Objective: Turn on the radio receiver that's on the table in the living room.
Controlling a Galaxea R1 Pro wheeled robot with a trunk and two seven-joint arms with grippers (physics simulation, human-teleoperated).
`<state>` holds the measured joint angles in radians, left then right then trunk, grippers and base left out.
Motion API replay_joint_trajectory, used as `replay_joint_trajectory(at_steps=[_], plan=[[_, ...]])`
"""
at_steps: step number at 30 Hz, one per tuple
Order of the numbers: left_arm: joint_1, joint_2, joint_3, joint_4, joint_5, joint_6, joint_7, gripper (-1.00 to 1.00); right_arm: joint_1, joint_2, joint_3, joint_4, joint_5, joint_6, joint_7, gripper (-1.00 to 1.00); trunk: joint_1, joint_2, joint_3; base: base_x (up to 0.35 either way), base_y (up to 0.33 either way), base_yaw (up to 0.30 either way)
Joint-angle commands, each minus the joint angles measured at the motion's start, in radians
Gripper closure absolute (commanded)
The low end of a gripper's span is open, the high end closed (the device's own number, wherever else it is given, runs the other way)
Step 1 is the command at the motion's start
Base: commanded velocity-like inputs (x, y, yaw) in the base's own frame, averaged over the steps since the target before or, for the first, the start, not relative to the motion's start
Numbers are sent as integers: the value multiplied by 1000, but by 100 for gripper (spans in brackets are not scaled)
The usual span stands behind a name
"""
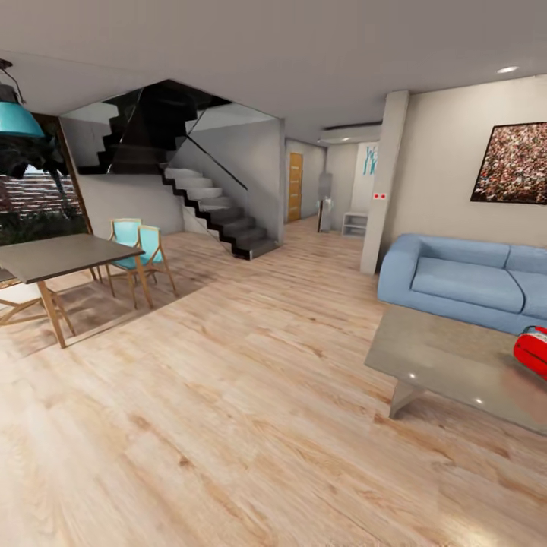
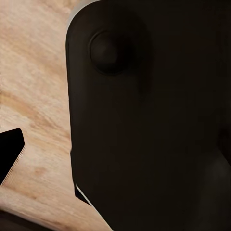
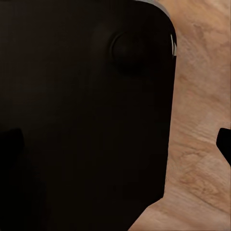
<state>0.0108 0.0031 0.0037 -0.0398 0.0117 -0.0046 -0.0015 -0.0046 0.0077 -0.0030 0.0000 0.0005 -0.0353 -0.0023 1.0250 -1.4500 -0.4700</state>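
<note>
The red radio receiver (image 1: 532,350) lies on the low grey-taupe table (image 1: 441,357) at the right edge of the head view, cut off by the frame. Behind the table is the light blue sofa (image 1: 463,277), with the framed crowd photo (image 1: 511,163) on the beige wall above it. In the left wrist view a dark fingertip (image 2: 9,154) pokes in beside a large black robot part (image 2: 149,120) over the wood floor. In the right wrist view another dark fingertip (image 3: 225,144) sits beside a similar black part (image 3: 82,115). Neither view lets me judge the jaws.
Light wood floor (image 1: 228,395) stretches between me and the table. At the left are a dark dining table (image 1: 61,254), teal chairs (image 1: 140,251) and a teal lamp (image 1: 17,118). A staircase (image 1: 213,205), a pillar (image 1: 384,182) and a hallway with a door (image 1: 295,186) lie farther back.
</note>
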Motion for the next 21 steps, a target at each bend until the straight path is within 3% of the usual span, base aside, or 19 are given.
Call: replay_joint_trajectory(at_steps=[1,21], plan=[[0,0,0,0,0,0,0,-100,0,0,0,0,0,0,0,-100,0,0,0,0,0,-284],[0,-2,3,0,2,0,0,-100,0,0,4,0,1,0,1,-100,0,0,0,0,0,-284]])
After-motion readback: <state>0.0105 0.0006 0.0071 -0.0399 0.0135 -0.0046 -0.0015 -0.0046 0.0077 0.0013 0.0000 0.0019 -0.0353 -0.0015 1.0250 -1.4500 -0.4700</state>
